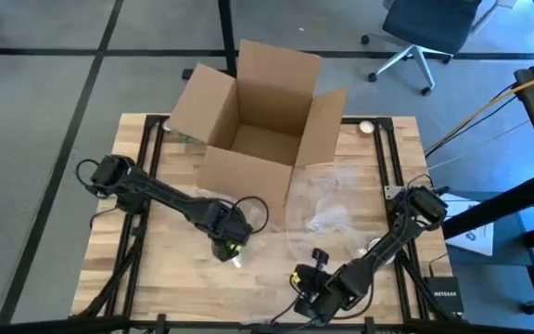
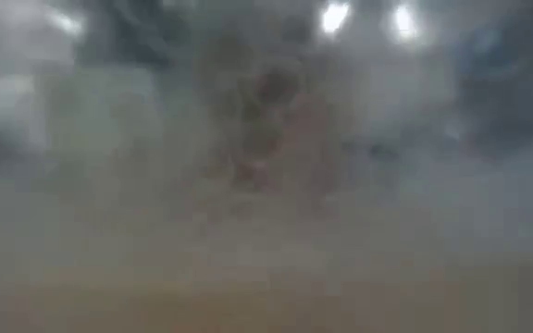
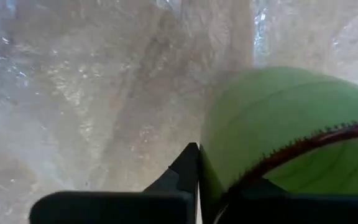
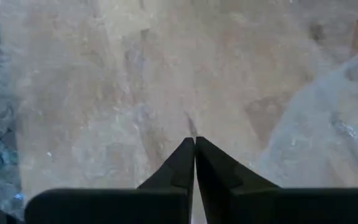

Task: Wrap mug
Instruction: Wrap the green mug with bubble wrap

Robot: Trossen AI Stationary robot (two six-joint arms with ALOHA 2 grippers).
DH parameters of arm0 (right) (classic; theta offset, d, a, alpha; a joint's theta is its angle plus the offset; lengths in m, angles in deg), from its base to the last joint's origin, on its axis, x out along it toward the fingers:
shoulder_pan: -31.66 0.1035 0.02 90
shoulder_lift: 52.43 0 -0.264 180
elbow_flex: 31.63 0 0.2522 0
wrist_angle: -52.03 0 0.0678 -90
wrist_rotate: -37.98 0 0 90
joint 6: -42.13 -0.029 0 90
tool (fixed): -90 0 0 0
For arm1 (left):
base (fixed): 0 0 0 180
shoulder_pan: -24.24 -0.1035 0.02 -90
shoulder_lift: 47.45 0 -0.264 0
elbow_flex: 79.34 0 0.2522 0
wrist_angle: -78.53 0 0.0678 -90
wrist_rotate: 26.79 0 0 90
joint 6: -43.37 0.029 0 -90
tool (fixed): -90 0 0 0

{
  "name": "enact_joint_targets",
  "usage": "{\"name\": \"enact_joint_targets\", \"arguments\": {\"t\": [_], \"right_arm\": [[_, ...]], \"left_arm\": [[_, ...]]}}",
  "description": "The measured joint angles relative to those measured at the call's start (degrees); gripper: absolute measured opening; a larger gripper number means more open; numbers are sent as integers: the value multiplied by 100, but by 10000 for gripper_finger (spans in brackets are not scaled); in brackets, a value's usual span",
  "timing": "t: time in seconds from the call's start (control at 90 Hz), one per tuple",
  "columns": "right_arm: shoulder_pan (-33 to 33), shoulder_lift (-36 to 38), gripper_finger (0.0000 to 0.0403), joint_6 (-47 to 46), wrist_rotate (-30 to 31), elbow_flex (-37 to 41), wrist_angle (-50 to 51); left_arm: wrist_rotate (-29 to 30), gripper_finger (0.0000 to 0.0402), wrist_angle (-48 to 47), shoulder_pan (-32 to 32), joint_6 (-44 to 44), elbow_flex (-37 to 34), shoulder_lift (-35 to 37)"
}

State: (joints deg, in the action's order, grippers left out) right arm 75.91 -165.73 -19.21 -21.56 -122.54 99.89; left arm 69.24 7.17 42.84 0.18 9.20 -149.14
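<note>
A green mug (image 3: 278, 118) with a dark red rim (image 3: 303, 146) is in my left gripper (image 1: 232, 249), left of the table's middle, toward the near edge. Only a speck of the green mug (image 1: 235, 252) shows in the high view. A sheet of clear bubble wrap (image 1: 327, 209) lies on the wood right of centre. It also fills the background of both wrist views as bubble wrap (image 4: 135, 81) and blurs the whole low view. My right gripper (image 1: 306, 295) is at the near edge, shut. My left gripper holds the mug by its wall at the rim (image 3: 207, 165). One finger (image 3: 188, 171) lies outside the wall; the other seems to be inside, hidden by the mug. Whether my right gripper has any of the wrap between its two fingertips, one layer, several or none, I cannot tell.
An open cardboard box (image 1: 253, 125) with its flaps spread stands at the far middle of the table. A small white round thing (image 1: 367, 127) lies at the far right corner. Bare wood (image 1: 170, 260) shows at the near left.
</note>
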Motion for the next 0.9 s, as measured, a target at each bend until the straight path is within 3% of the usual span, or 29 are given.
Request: {"name": "enact_joint_targets", "arguments": {"t": [0.211,0.511,0.7,0.9], "right_arm": [[0,-6,1,29,0,2,-106],[-1,-9,11,514,-342,2,-122],[5,-11,77,1160,-497,-104,-89],[31,-5,166,2273,-1153,-605,468]], "left_arm": [[-16,21,63,-44,195,0,2],[-85,87,-22,-54,290,0,92],[-284,119,-56,-41,128,0,557],[-79,125,-102,312,-191,0,1324]]}}
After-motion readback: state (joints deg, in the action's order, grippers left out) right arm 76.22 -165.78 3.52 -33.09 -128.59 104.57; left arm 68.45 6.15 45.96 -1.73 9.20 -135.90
